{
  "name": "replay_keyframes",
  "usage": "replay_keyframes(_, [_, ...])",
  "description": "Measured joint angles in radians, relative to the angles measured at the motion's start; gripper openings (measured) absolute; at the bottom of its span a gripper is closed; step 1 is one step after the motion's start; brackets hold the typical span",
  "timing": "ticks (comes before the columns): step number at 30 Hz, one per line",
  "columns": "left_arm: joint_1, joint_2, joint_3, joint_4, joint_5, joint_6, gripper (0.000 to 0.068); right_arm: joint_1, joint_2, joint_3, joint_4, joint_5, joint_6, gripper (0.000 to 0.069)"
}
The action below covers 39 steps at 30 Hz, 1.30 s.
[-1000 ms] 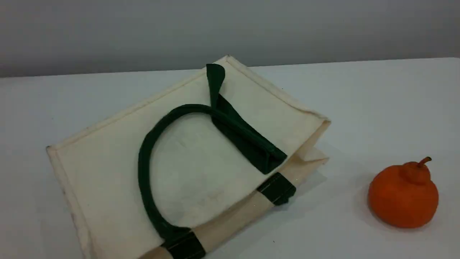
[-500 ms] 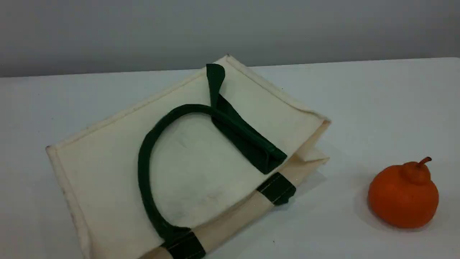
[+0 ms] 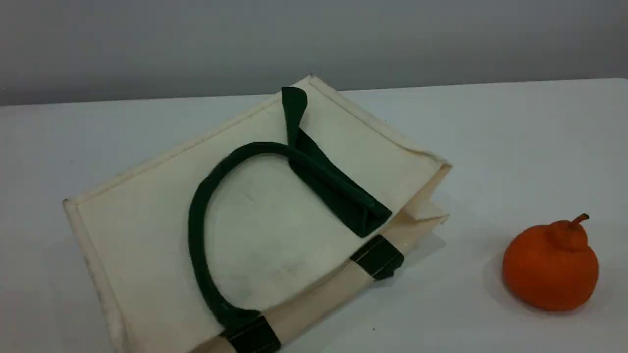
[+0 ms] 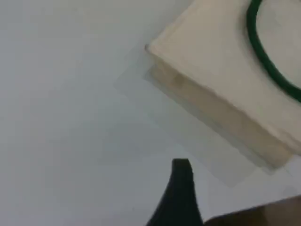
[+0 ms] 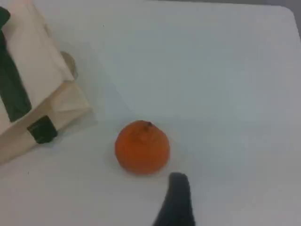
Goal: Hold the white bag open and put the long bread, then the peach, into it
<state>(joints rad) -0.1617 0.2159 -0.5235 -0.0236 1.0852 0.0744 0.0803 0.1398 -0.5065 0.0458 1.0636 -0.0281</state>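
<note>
The white bag (image 3: 147,220) lies flat on the table, left of centre, its mouth towards the near right. One dark green handle (image 3: 196,230) is looped on top of it. The left wrist view shows a corner of the bag (image 4: 211,52), with my left gripper (image 4: 182,165) above bare table well short of it. The right wrist view shows the bag's mouth end (image 5: 42,70) at far left, and my right gripper (image 5: 178,181) hangs well above the table, with an orange fruit in view. Only one dark fingertip of each gripper shows, with nothing against it. Only a brown edge of the long bread shows, at the bottom right of the left wrist view; the peach is out of view.
An orange stemmed fruit (image 3: 549,267) sits on the table right of the bag, also seen from above as a round orange fruit (image 5: 142,147). A small tan round thing (image 5: 69,63) peeks out beside the bag. A grey wall runs behind the table's far edge (image 3: 490,83).
</note>
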Motion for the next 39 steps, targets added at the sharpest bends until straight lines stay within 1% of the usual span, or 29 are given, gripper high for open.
replay_keyframes(3, [0.000, 0.000, 0.023, -0.001, -0.001, -0.003, 0.0578, 0.000, 0.000, 0.000, 0.000, 0.000, 0.000, 0.0562])
replay_keyframes(34, [0.002, 0.000, 0.019, -0.002, -0.006, -0.004, 0.0578, -0.002, 0.000, 0.000, 0.008, 0.002, 0.000, 0.0562])
replay_keyframes(36, [0.027, -0.001, 0.019, -0.004, -0.006, -0.004, 0.0578, -0.026, 0.000, 0.000, 0.012, 0.002, 0.000, 0.0562])
replay_keyframes(39, [0.091, -0.021, 0.019, -0.005, -0.006, -0.003, 0.0578, -0.081, -0.005, 0.000, 0.021, 0.002, -0.001, 0.0562])
